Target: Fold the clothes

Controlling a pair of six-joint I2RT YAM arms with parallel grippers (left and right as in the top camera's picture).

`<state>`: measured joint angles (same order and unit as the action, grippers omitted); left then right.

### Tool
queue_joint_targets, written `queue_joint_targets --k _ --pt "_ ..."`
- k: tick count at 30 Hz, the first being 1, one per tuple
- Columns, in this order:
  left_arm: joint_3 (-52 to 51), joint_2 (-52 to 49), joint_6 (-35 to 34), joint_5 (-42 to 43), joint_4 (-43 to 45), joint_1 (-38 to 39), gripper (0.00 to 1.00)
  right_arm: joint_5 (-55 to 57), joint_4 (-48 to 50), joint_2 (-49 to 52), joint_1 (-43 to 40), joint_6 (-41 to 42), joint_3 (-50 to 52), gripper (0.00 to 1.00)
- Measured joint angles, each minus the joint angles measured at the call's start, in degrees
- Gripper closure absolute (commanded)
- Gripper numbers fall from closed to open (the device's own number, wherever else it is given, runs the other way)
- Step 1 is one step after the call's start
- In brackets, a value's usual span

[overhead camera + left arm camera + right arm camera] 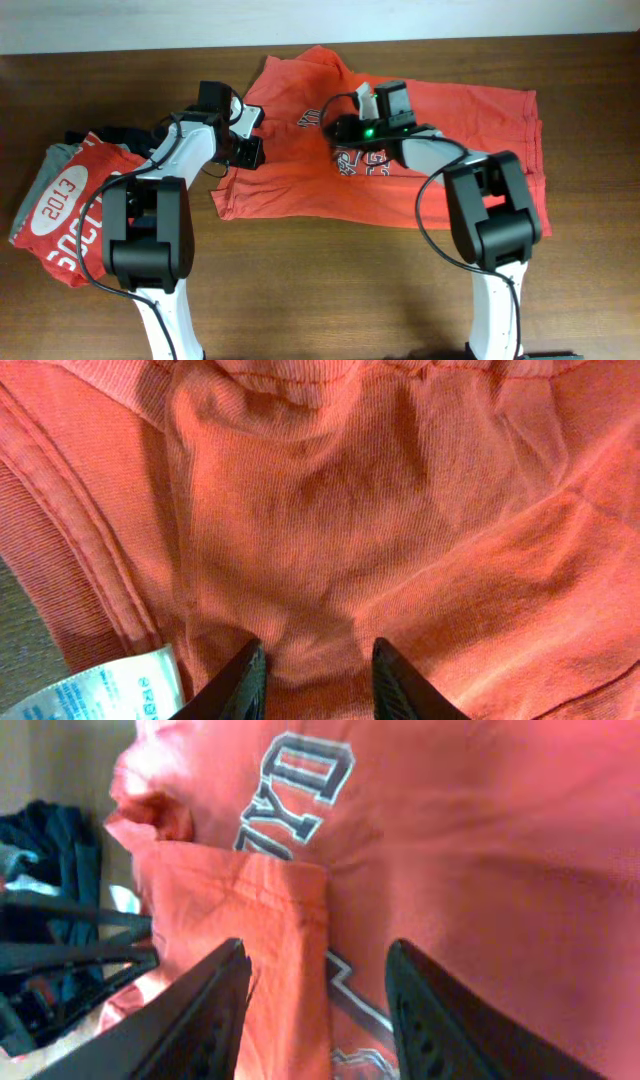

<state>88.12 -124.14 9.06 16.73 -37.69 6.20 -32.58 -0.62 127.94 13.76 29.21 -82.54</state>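
Observation:
The clothes, one orange-red T-shirt [450, 140], lie spread across the middle and right of the table, print side up and partly folded over. My left gripper [250, 133] is at the shirt's left edge, near the collar. In the left wrist view its jaws [318, 660] stand open over the fabric [330, 520], with the white neck tag [100, 690] just to their left. My right gripper [335, 128] hovers over the navy chest print [300, 770]. It [318, 1010] stands open, with a folded flap [250, 920] of the shirt lying loose between the fingers.
A folded red shirt printed "2013 SOCCER" [70, 205] lies at the far left on a grey garment [28, 205]. A dark navy garment [120, 133] sits behind it, also seen in the right wrist view [50, 850]. Bare wooden tabletop [330, 290] runs along the front.

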Motion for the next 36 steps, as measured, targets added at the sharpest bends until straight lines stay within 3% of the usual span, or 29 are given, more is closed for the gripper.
queue_joint_targets --k 5,8,13,15,18,19,21,23,26,29,32,36 --pt "4.33 -0.07 0.00 -0.20 -8.68 0.00 0.64 0.09 -8.81 -8.00 -5.77 -3.34 0.00 0.51" --pt "10.38 -0.04 0.07 -0.26 -14.75 0.00 0.58 0.59 -16.74 -15.43 -10.71 -6.86 -0.17 0.51" --pt "23.47 0.42 0.57 -0.24 -20.72 0.00 0.31 3.58 -30.40 -27.21 -19.47 -11.19 -0.50 0.50" --pt "28.13 1.14 0.50 -0.09 -21.70 0.00 0.24 4.48 -35.50 -31.10 -23.39 -12.04 -0.63 0.38" --pt "33.31 2.58 0.37 0.02 -22.14 0.00 0.24 5.22 -41.68 -35.12 -28.57 -14.36 -0.66 0.13" --pt "34.42 3.26 0.37 0.04 -22.14 0.00 0.25 5.40 -43.17 -36.02 -29.92 -14.93 -0.66 0.14" --pt "35.36 4.48 0.20 0.11 -23.26 0.00 0.34 5.68 -46.05 -37.38 -32.59 -17.16 -0.66 0.29" --pt "35.69 5.16 -0.48 0.44 -27.41 0.00 0.44 5.86 -49.24 -37.90 -34.60 -18.27 -0.68 0.34" --pt "35.63 5.18 -1.07 0.63 -35.63 0.02 0.44 6.45 -57.92 -37.88 -37.31 -18.67 -0.66 0.30" --pt "35.56 5.09 -1.75 0.28 -43.01 0.02 0.29 10.05 -64.26 -37.90 -39.01 -18.23 -0.66 0.23" --pt "34.49 5.09 -5.44 -1.03 -49.00 0.02 0.29 14.88 -68.57 -37.88 -39.93 -16.13 -0.66 0.14" --pt "28.55 5.09 -12.17 -3.74 -49.94 -0.28 0.29 18.69 -71.41 -37.88 -41.22 -14.78 -0.61 0.07"
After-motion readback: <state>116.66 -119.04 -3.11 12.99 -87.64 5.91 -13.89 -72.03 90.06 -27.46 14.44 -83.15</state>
